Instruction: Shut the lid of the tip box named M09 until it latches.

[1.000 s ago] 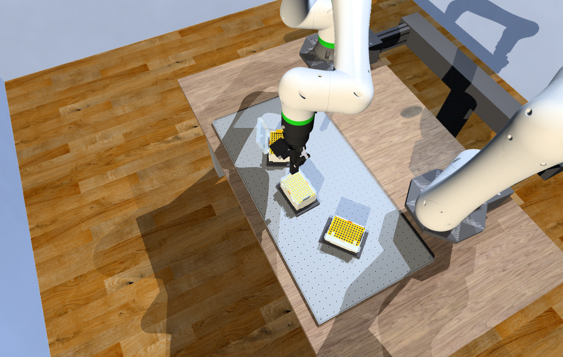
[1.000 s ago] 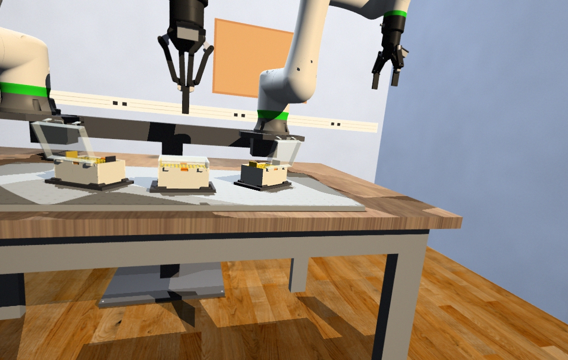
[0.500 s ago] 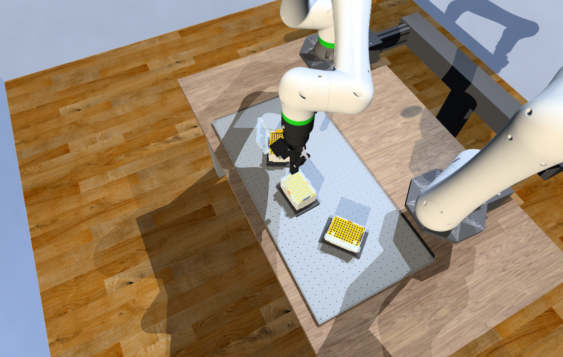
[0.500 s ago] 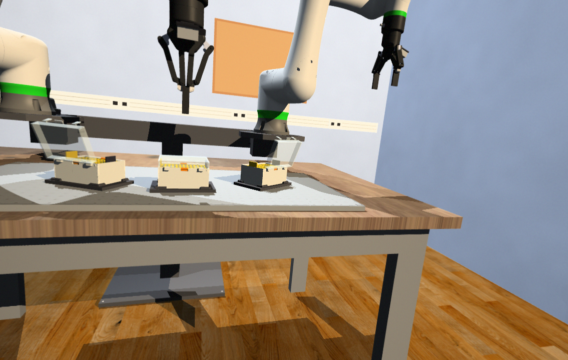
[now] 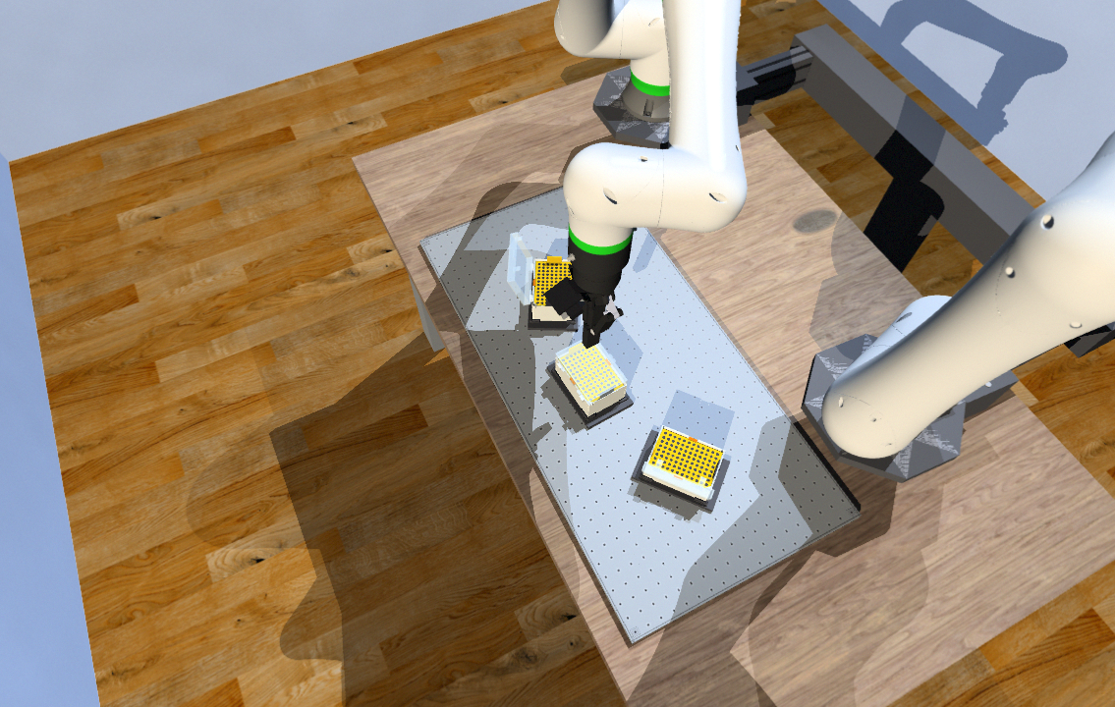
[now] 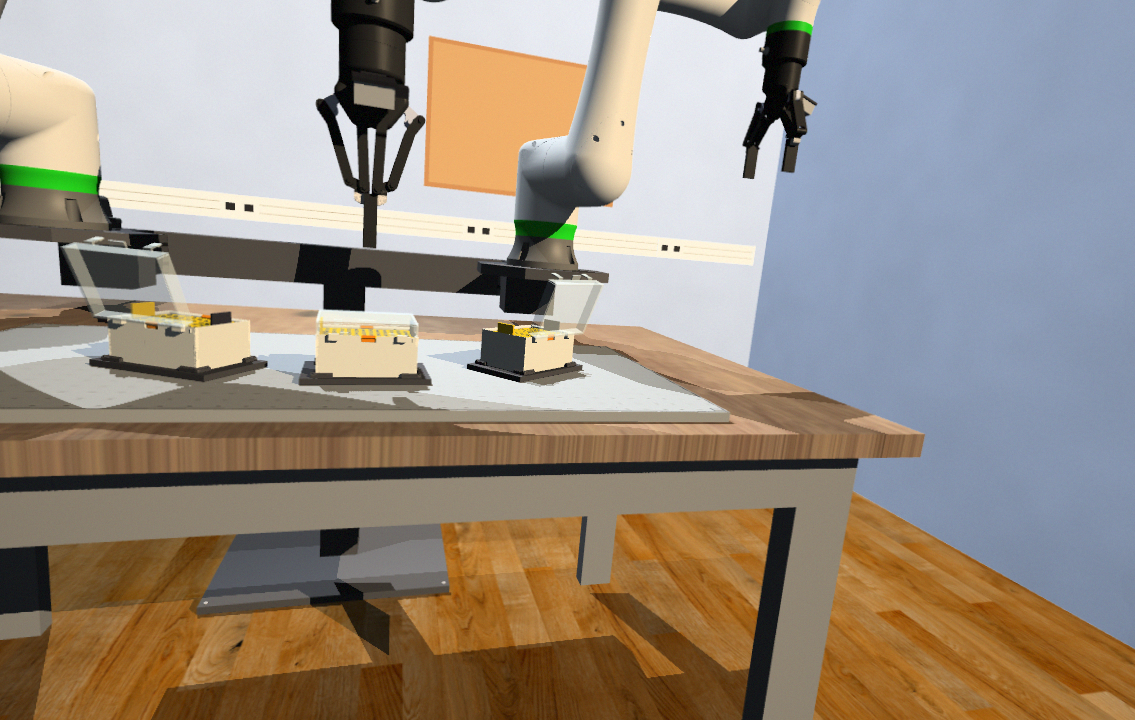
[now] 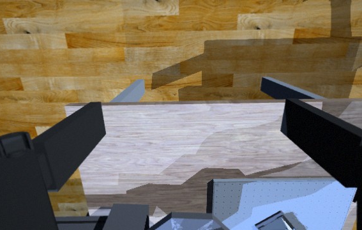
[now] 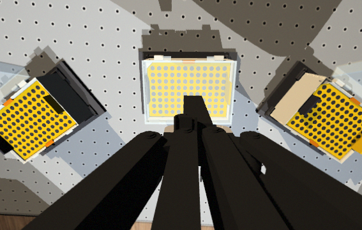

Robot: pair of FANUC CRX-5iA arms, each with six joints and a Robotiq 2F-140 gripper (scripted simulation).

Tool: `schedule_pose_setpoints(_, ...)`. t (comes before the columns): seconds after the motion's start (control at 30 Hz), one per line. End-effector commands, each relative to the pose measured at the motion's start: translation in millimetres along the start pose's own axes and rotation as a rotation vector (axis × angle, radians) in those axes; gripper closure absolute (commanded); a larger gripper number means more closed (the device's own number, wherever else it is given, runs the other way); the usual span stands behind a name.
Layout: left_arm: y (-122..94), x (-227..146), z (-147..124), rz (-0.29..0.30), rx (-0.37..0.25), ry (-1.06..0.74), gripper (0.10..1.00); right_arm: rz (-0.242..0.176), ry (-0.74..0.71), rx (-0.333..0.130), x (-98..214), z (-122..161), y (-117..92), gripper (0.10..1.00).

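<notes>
No sticker is readable in these views, so I cannot tell which box is M09. The middle box [image 5: 608,404] [image 6: 365,360] sits flat in its holder plate [image 6: 365,380]. Its clear lid [image 5: 589,369] [image 6: 365,320] [image 8: 168,84] is down; whether it is latched I cannot tell. The box [image 6: 222,344] [image 5: 553,311] with a yellow tab has its lid [image 6: 128,273] [image 5: 517,263] standing open. The box [image 6: 551,352] [image 5: 684,457] with a dark side wall also has its lid [image 6: 584,304] open. My right gripper [image 5: 590,343] [image 6: 370,243] [image 8: 192,110] is shut, empty, above the middle box. My left gripper [image 6: 769,170] [image 7: 193,116] is open, empty, high away from the boxes.
All three holder plates stand on the perforated board [image 5: 632,563] [image 8: 120,29] on the wooden table [image 5: 983,563] [image 7: 155,134]. The two open lids rise on either side of the middle box. The right arm reaches over the board near the yellow-tabbed box.
</notes>
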State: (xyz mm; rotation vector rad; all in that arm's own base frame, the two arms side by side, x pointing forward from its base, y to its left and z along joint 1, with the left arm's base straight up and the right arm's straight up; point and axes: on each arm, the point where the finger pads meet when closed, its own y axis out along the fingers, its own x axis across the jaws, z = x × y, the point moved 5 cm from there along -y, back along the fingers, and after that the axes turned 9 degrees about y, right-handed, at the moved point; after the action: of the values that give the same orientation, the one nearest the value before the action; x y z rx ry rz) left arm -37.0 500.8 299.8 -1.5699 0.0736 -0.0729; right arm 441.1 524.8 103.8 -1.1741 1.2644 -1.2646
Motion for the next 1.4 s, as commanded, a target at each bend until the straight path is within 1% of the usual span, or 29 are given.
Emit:
schedule_pose_setpoints(0.0, -1, 0, 0, 0.0, 0.002, 0.0, 0.098, 0.003, 0.0, 0.002, 0, 0, -1, 0.999)
schedule_pose_setpoints(0.5, -1, 0, 0, 0.0, 0.002, 0.0, 0.098, 0.003, 0.0, 0.002, 3, -24, 31, 0.999)
schedule_pose_setpoints(0.57, -1, 0, 0, 0.0, 0.002, 0.0, 0.098, 0.003, 0.0, 0.002, 3, -24, 31, 0.999)
schedule_pose_setpoints(0.87, -1, 0, 0, 0.0, 0.002, 0.0, 0.098, 0.003, 0.0, 0.002, 5, -38, 50, 0.999)
schedule_pose_setpoints(1.27, -1, 0, 0, 0.0, 0.002, 0.0, 0.098, 0.003, 0.0, 0.002, 5, -38, 50, 0.999)
schedule_pose_setpoints(1.37, -1, 0, 0, 0.0, 0.002, 0.0, 0.098, 0.003, 0.0, 0.002, 5, -38, 55, 0.999)
